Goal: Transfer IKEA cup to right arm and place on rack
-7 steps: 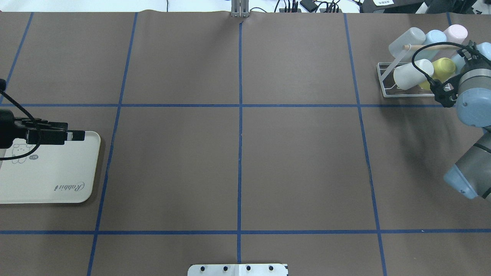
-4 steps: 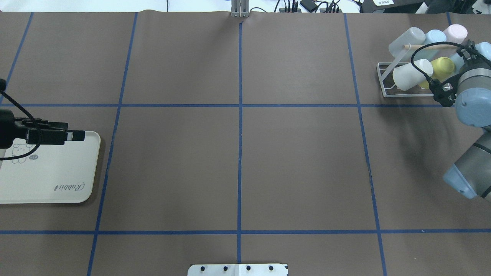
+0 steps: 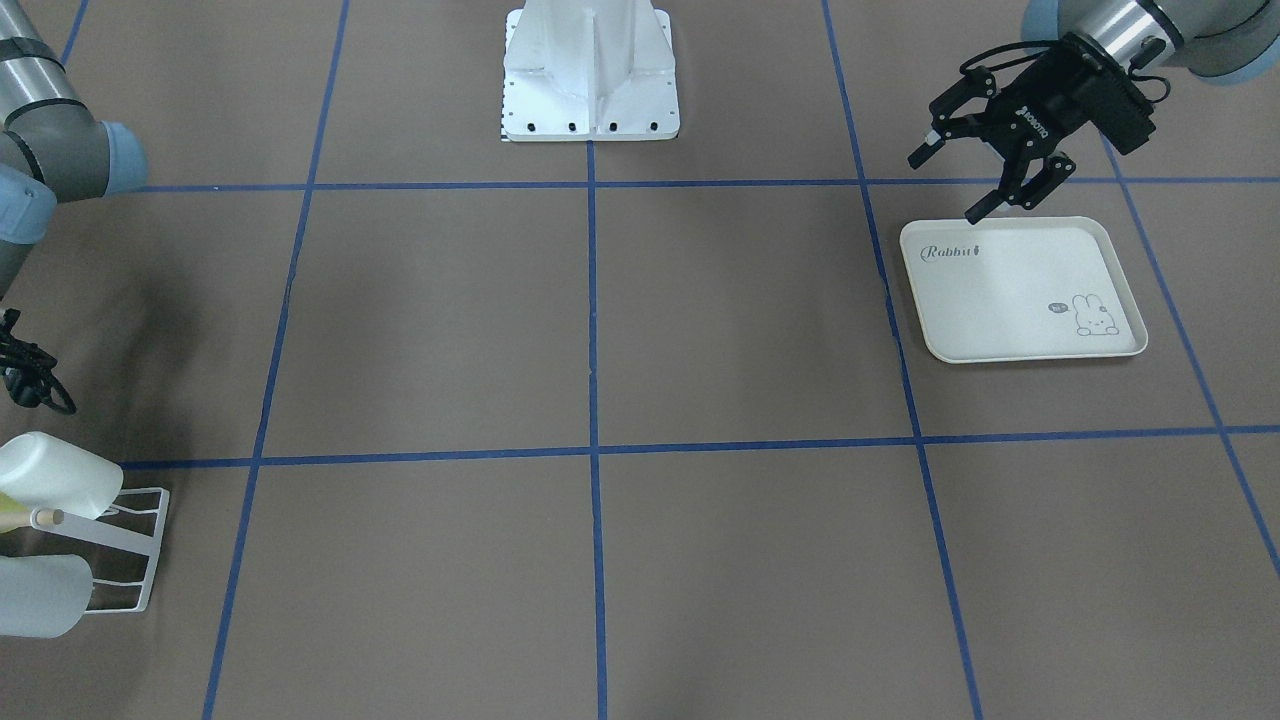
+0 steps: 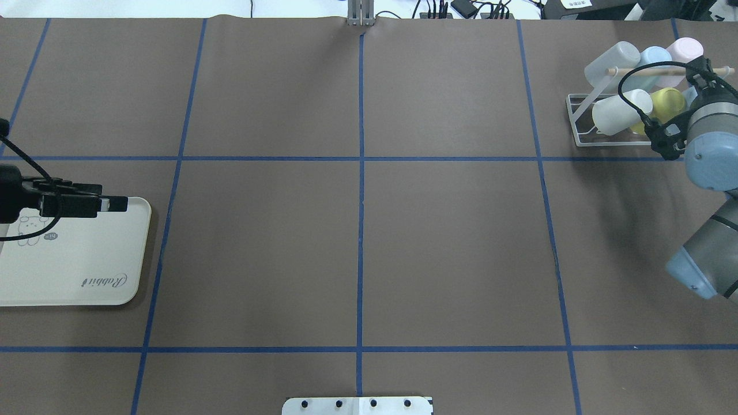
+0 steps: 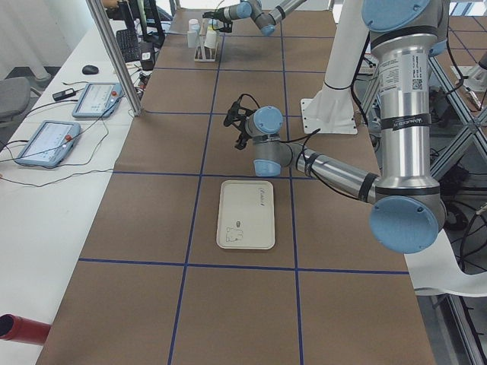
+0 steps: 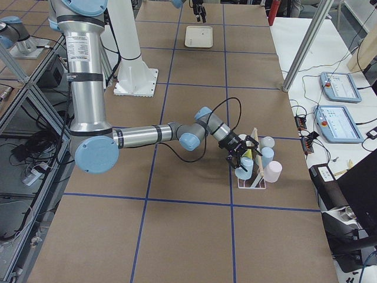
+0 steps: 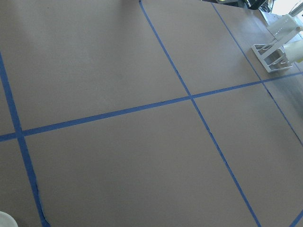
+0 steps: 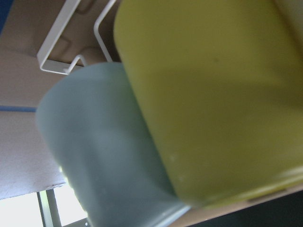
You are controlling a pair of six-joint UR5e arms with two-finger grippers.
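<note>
Yellow cup [image 8: 213, 94], likely the task's, sits on the rack [image 4: 578, 124] beside a grey cup [image 8: 94, 142], right against the right gripper [image 6: 241, 152], whose jaws are wide open. Well away from the rack, the left gripper [image 3: 945, 187] hangs wide and empty over the tray [image 3: 1010, 300] edge. Placing looks nearly done; the next move calls for a clean retreat from the rack without snagging cups.

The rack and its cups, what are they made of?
The rack looks like thin white-coated metal wire, bent at its corners, with a pale wooden dowel on top. The cups look like matte pastel plastic, probably: soft dull sheen, no glassy glare.
</note>
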